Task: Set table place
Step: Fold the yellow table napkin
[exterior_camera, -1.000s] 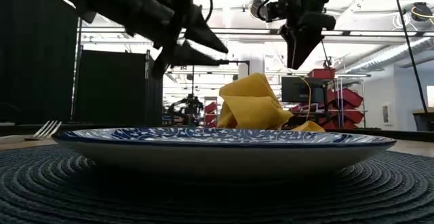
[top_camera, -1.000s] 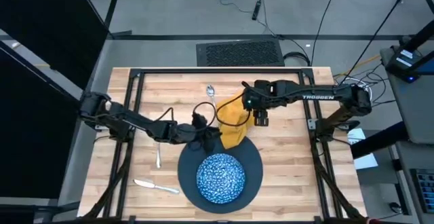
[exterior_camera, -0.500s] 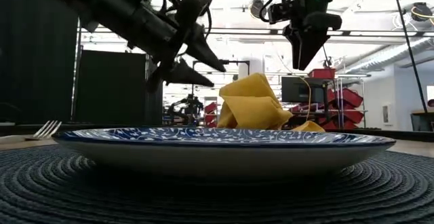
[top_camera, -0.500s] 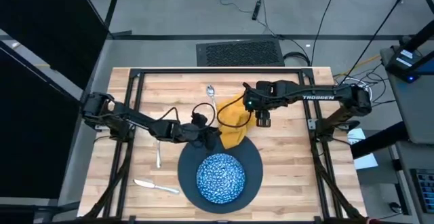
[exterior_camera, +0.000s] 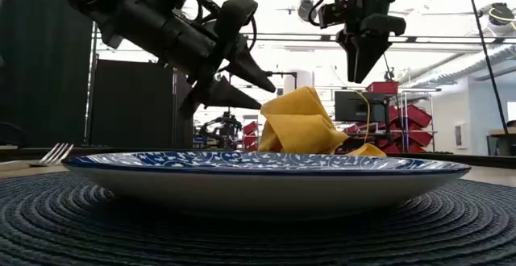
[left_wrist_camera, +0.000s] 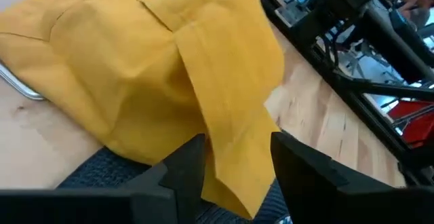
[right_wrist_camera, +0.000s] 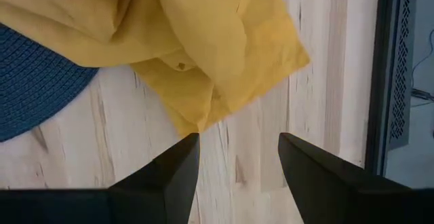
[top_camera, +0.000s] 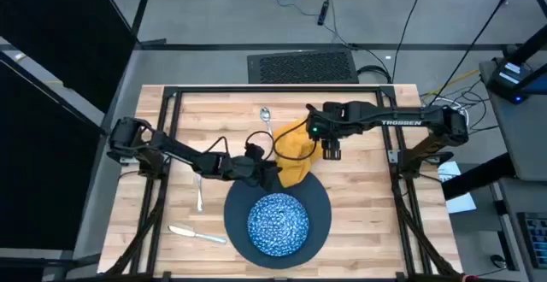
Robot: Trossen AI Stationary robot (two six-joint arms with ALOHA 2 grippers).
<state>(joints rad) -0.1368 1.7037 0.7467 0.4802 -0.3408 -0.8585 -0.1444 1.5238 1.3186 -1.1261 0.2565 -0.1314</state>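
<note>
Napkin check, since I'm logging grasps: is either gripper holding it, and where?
Neither. Left gripper and right gripper are open above the napkin, gripping nothing.

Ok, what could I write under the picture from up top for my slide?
Both open grippers, left and right, hover by the crumpled yellow napkin beside the plate.
</note>
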